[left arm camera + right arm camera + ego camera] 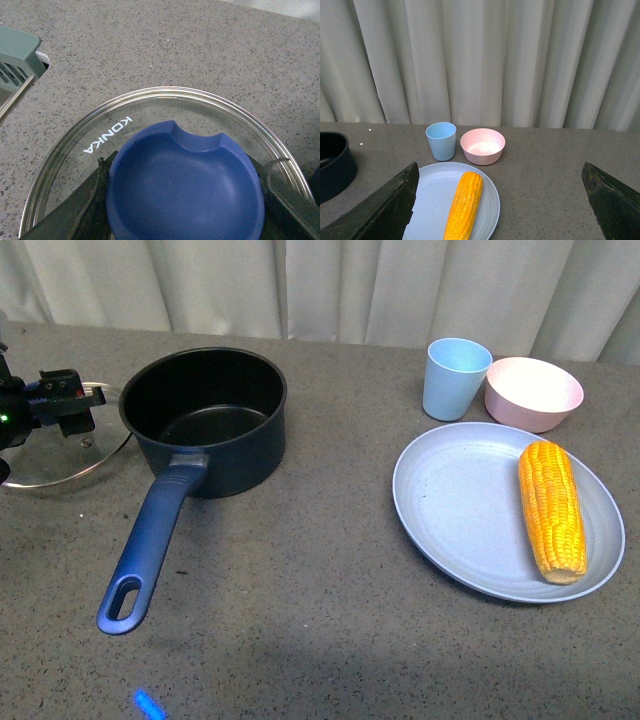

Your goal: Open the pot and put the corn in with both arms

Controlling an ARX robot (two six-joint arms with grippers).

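The left hand [184, 169] grips the lid knob [185, 205]; right hand [499, 170] gapes.

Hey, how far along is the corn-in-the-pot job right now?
Done: the pot is open, its glass lid off to the side. In hand: the left hand grips that lid. Left: the corn lies on the plate, with the right hand open and not touching it.
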